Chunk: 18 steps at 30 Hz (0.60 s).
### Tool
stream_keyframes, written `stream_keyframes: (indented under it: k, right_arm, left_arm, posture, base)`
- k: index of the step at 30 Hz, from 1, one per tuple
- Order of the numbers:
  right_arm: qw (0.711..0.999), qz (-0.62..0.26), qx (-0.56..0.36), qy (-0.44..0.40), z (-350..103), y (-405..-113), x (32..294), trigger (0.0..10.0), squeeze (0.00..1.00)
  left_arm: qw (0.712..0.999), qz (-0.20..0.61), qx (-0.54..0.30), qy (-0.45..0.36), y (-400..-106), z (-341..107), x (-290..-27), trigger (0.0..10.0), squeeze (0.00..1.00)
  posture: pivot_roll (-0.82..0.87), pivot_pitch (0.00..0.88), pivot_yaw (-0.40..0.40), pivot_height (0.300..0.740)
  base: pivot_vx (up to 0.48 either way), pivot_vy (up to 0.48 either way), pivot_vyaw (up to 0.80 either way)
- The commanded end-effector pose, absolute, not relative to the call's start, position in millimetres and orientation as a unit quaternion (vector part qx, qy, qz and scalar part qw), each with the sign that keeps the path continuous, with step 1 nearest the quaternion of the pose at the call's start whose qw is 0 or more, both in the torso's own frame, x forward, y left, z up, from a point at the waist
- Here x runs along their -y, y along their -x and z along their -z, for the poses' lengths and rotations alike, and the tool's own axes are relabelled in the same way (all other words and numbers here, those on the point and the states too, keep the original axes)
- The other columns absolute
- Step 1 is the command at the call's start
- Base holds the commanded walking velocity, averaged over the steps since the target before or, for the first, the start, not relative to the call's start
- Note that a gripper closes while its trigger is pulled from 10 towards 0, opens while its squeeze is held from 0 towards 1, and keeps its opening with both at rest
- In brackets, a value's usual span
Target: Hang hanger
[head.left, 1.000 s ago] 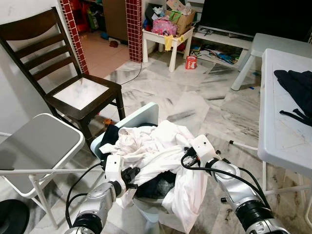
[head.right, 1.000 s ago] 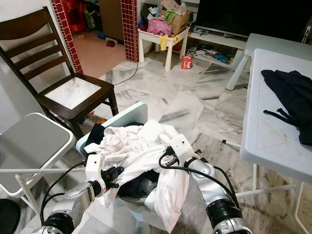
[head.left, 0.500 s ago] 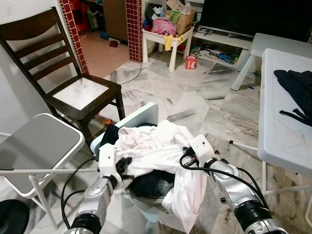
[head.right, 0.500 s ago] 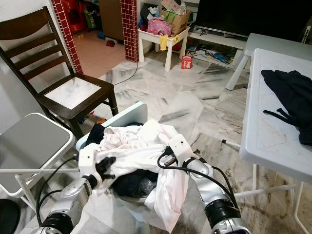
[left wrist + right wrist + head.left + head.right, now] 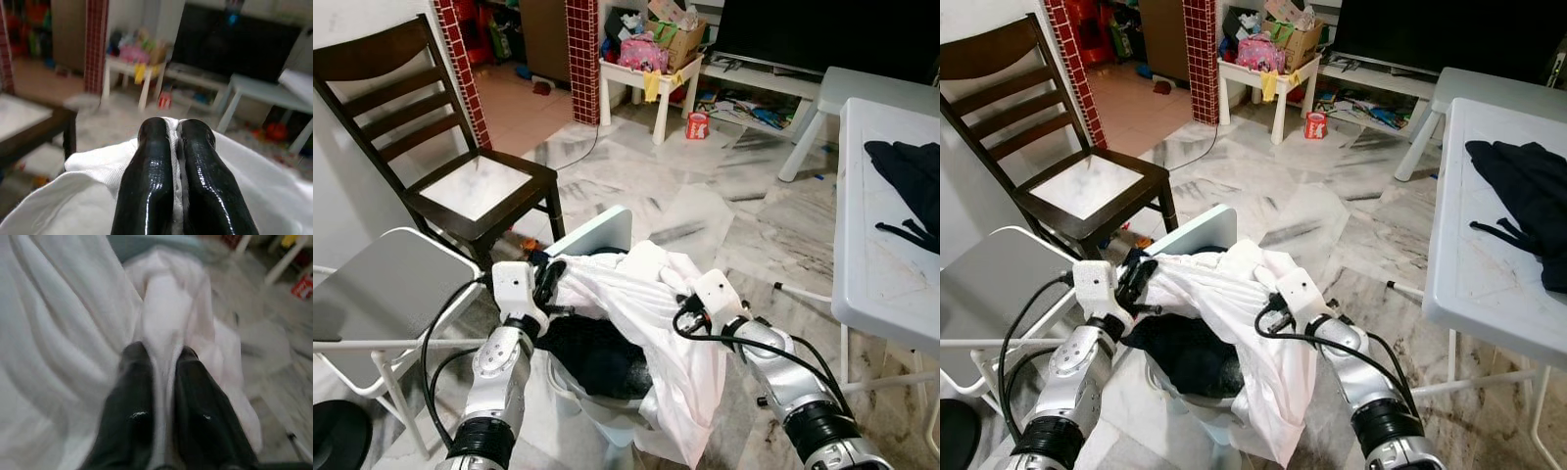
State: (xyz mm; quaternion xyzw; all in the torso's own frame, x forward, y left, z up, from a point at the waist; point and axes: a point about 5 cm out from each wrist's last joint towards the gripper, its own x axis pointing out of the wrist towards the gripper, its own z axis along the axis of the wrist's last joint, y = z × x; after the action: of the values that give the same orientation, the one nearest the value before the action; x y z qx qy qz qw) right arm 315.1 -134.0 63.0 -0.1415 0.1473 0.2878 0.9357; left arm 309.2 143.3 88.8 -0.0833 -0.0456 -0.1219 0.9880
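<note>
A white garment is stretched between my two grippers above a laundry basket just in front of me. My left gripper is shut on the garment's left edge; in the left wrist view the black fingers press together with white cloth pinched between them. My right gripper is shut on a fold at the garment's right side, and the rest hangs down over the basket's front. In the right wrist view cloth runs up between the fingertips. Dark clothes lie in the basket.
A dark wooden chair and a grey folding chair stand at my left. A white table with a dark garment is at my right. The basket's pale lid stands behind it, with marble floor beyond.
My left gripper has risen and swung left with the white garment's edge, pulling it taut and uncovering the dark clothes in the basket. The right gripper has hardly moved.
</note>
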Motion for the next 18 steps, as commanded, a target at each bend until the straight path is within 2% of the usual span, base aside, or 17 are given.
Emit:
stream_keyframes:
  k: [1,6,10,16,18]
  right_arm:
    - [0.938,-0.296,-0.123,0.129,-74.6,-318.1,136.0,10.0,1.0]
    - [0.926,-0.354,-0.082,0.106,-101.2,-318.4,141.9,10.0,1.0]
    - [0.924,-0.363,-0.07,0.096,-112.3,-320.9,145.4,10.0,1.0]
    - [0.932,-0.342,-0.059,0.107,-123.5,-330.4,154.9,10.0,1.0]
    - [0.938,-0.322,-0.059,0.114,-124.5,-334.1,160.2,10.0,1.0]
  left_arm:
    - [0.985,0.13,0.073,0.081,-311.4,-102.5,-142.0,0.0,0.0]
    - [0.98,0.114,0.146,0.075,-323.4,-147.3,-148.1,0.0,0.0]
    - [0.975,0.119,0.172,0.077,-325.8,-165.6,-146.2,0.0,0.0]
    - [0.958,0.172,0.209,0.094,-320.5,-192.3,-129.5,0.0,0.0]
    - [0.945,0.222,0.212,0.117,-310.9,-202.4,-114.7,0.0,0.0]
  posture:
    - [-0.09,0.0,-0.026,0.74]
    - [-0.09,0.0,-0.019,0.74]
    - [-0.09,0.0,-0.018,0.74]
    - [-0.09,0.0,-0.021,0.74]
    - [-0.08,0.0,-0.024,0.74]
  base:
    - [0.0,0.0,0.0]
    - [0.0,0.0,0.0]
    - [0.0,0.0,0.0]
    - [0.0,0.0,0.0]
    - [0.0,0.0,0.0]
